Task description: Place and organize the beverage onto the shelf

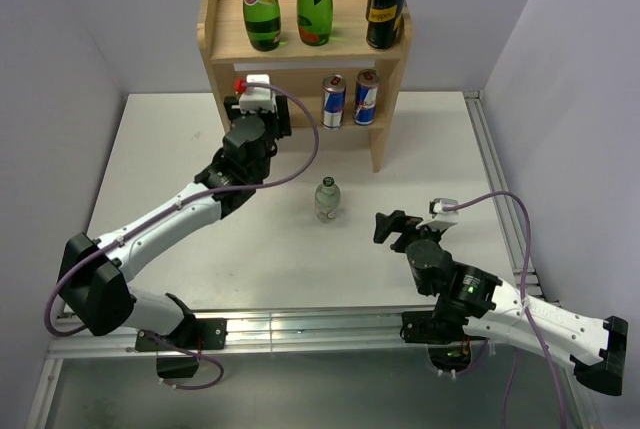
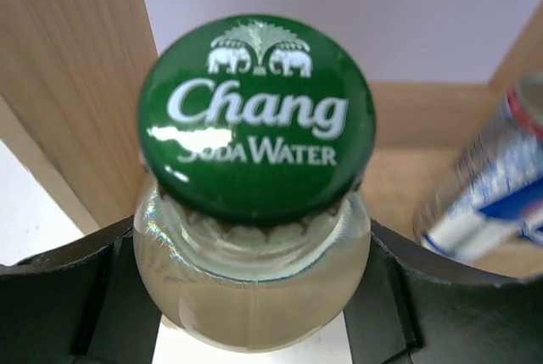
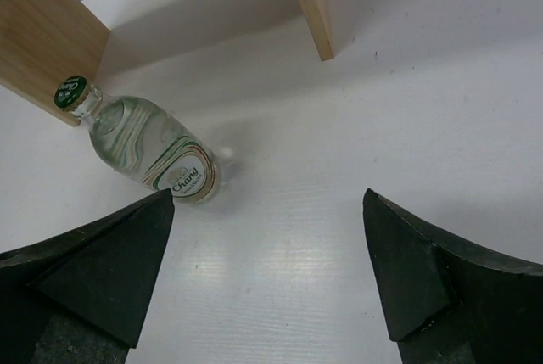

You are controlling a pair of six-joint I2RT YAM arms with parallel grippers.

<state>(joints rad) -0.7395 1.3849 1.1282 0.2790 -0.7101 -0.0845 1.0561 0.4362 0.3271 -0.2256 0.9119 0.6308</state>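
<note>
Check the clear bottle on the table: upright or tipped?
Upright: the clear bottle stands on its base, green cap on top.

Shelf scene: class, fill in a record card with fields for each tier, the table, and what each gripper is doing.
Top tier: the shelf holds two green bottles and two black cans
Lower tier: two blue-and-silver cans, right of centre
Left gripper: shut on a Chang soda water bottle, at the lower tier's left side
On the table: one clear Chang bottle, upright, in front of the shelf
Right gripper: open, empty, facing that bottle, apart from it
</note>
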